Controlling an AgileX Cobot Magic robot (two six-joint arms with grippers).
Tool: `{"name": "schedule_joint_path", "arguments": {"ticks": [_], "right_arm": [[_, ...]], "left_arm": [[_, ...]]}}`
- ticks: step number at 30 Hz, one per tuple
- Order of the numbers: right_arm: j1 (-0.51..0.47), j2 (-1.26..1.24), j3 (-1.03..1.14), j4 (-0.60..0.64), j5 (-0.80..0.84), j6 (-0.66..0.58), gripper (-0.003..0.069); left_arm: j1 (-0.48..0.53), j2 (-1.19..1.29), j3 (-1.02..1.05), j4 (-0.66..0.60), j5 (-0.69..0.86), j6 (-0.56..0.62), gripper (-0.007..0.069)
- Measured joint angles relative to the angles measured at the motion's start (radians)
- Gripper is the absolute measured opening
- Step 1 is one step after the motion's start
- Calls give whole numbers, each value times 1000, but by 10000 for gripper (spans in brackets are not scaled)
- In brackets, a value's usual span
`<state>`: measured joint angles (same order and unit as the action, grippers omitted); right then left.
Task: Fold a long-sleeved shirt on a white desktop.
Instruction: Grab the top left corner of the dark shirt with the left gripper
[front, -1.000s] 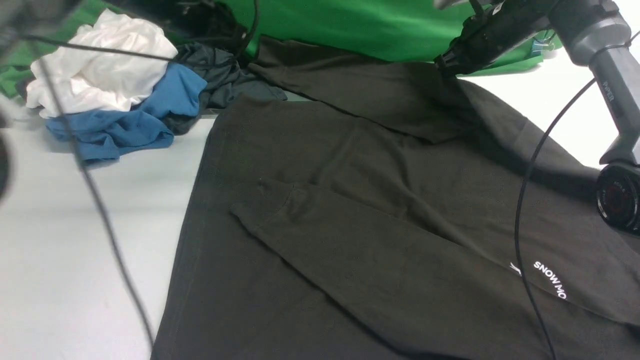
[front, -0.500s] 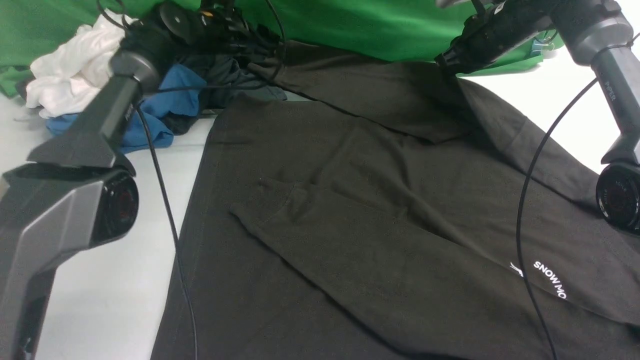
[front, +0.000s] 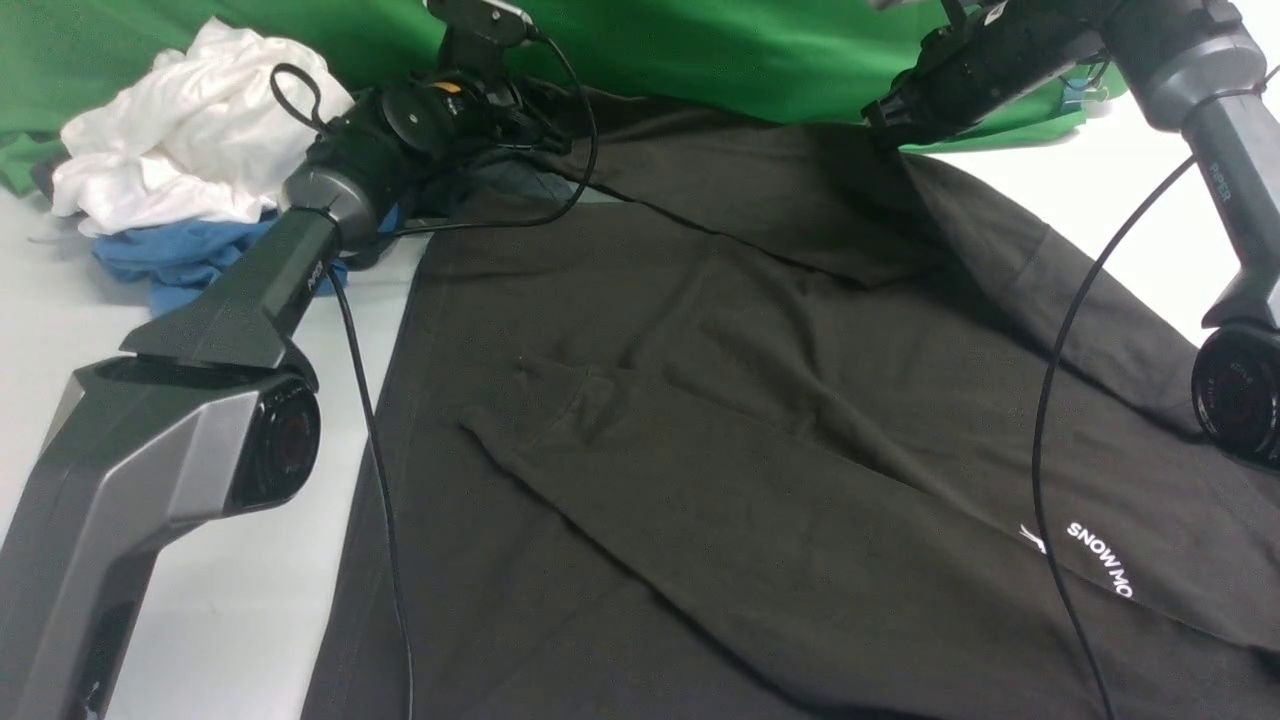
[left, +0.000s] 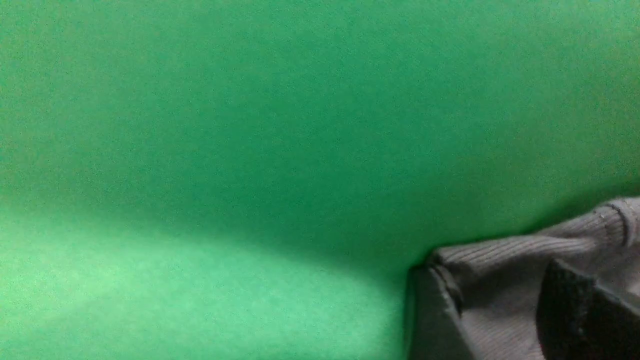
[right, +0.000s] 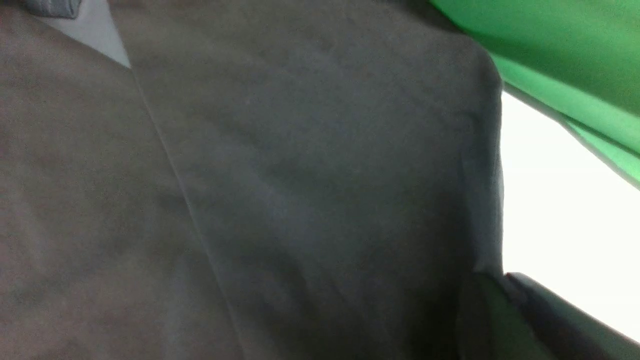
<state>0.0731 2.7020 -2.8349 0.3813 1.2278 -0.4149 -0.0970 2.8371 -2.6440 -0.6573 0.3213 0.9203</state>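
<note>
Black-brown jersey covers most of the white bench (front: 60, 300): the long-sleeved shirt (front: 700, 400) lies spread across its middle, one sleeve laid slantwise over the body and the white lettering (front: 1100, 560) showing at the near right. At the far right the right pincer (front: 885, 118) is pressed together on a pinch of the shirt's edge, and the cloth rises in a tent to it. The left pincer (front: 545, 135) reaches to the far edge, where its wrist view shows a dark fingertip (left: 575, 310) against the ribbed cuff (left: 500, 255), right beside the green cloth (front: 720, 50). Whether it has the cuff or stands spread I cannot tell.

The risk, as I judge it, lies there: a close so near the backdrop may catch green cloth with the cuff, or miss the cuff altogether. A pull by the right arm alone would drag the shirt askew and undo the laid sleeve. The hanging cable (front: 1050, 400) may also snag the fabric.
</note>
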Motion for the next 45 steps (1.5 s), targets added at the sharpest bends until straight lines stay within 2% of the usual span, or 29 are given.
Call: {"name": "schedule_joint_path", "arguments": {"ticks": [1, 3, 5, 7, 16, 23, 27, 29, 33, 35, 36, 37, 40, 41, 43, 45], "right_arm": [[0, 0, 0, 1, 0, 0, 33], [0, 0, 0, 1, 0, 0, 33], [0, 0, 0, 1, 0, 0, 33], [0, 0, 0, 1, 0, -1, 33], [0, 0, 0, 1, 0, -3, 33], [0, 0, 0, 1, 0, -6, 33], [0, 0, 0, 0, 0, -8, 33], [0, 0, 0, 0, 0, -8, 33], [0, 0, 0, 0, 0, -8, 33], [0, 0, 0, 0, 0, -8, 33], [0, 0, 0, 0, 0, -8, 33], [0, 0, 0, 0, 0, -8, 33], [0, 0, 0, 0, 0, -10, 33], [0, 0, 0, 0, 0, -11, 33], [0, 0, 0, 0, 0, -11, 33], [0, 0, 0, 0, 0, -11, 33]], "left_arm": [[0, 0, 0, 0, -1, 0, 251], [0, 0, 0, 0, 4, 0, 127], [0, -1, -1, 0, 22, 0, 54], [0, -6, -2, 0, 58, 0, 25], [-1, -126, -4, 19, 334, 0, 17], [-1, -223, -12, 214, 603, -31, 17], [-1, -228, -12, 245, 648, -32, 17], [-1, -221, -12, 230, 565, -26, 22], [-1, -185, -13, 145, 425, 55, 85], [-1, -136, -13, 86, 323, 102, 200], [-2, -136, -13, 85, 315, 102, 210], [-2, -93, -13, 82, 243, 105, 310], [-2, -54, -12, 56, 170, 100, 414], [-2, -33, -10, 34, 123, 96, 475], [-6, -13, -9, 20, 55, 96, 528], [-11, -2, -8, 13, 32, 95, 551]]}}
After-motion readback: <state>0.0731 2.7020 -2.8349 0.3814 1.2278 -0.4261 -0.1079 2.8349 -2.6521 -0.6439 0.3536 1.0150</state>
